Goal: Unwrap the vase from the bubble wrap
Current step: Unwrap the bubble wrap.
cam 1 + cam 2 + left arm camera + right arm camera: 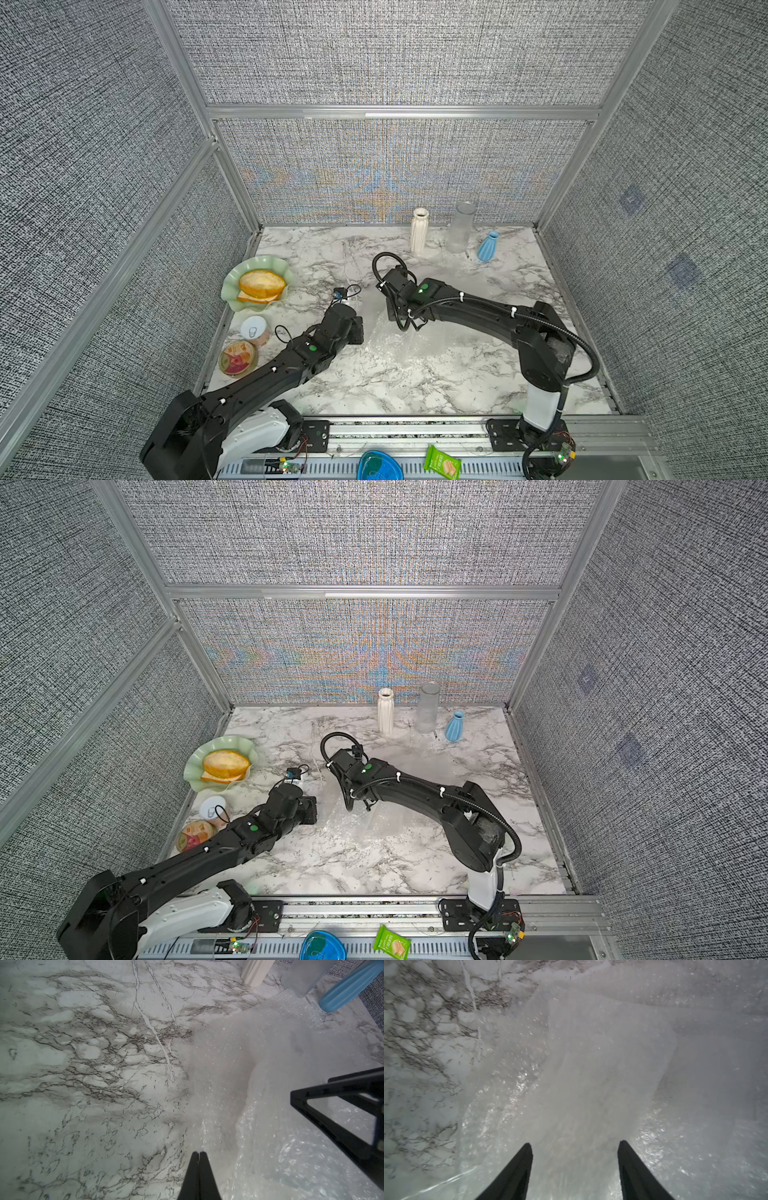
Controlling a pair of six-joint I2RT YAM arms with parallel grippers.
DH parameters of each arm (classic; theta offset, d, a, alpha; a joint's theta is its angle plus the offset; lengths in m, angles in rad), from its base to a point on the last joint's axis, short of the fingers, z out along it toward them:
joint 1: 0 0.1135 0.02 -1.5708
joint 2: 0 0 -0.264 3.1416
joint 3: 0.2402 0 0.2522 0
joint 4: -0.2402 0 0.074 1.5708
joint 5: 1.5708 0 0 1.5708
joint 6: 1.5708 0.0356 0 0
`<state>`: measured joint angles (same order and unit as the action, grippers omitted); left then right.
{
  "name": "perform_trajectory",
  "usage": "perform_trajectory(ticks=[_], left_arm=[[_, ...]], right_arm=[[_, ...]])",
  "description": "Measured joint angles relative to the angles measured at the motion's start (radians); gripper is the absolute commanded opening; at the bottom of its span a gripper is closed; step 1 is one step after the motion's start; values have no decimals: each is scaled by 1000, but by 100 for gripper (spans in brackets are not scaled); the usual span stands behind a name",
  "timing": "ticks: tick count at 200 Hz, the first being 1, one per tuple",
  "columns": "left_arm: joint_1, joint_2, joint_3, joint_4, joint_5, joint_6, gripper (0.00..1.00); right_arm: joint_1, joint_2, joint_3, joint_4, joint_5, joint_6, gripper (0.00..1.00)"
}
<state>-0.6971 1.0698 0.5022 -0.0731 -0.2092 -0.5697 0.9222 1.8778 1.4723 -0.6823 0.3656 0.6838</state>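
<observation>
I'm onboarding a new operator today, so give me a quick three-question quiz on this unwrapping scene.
1. True or false: the left pincer is open.
2. Fill in: the right pincer hovers with jaws apart over the ____.
3. How many vases are at the back wall? A one, B two, C three.

Key: 1 false, it is shut. 2 bubble wrap. 3 C.
</observation>
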Motion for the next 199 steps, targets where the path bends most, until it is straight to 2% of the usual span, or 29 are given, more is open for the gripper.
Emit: perform_trajectory(ticks=[57,140,177,199], left_arm=[[15,5,0,28,12,6,0],[22,68,34,42,35,20,0],[22,99,47,48,51,21,0],[24,119,47,51,55,21,0]], right_arm=[[-13,-76,-108,7,55,30,62],[-81,-299,-424,171,90,85,62],[-111,-398,-519,80,87,100,62],[-116,-493,-523,18,111,113,62]])
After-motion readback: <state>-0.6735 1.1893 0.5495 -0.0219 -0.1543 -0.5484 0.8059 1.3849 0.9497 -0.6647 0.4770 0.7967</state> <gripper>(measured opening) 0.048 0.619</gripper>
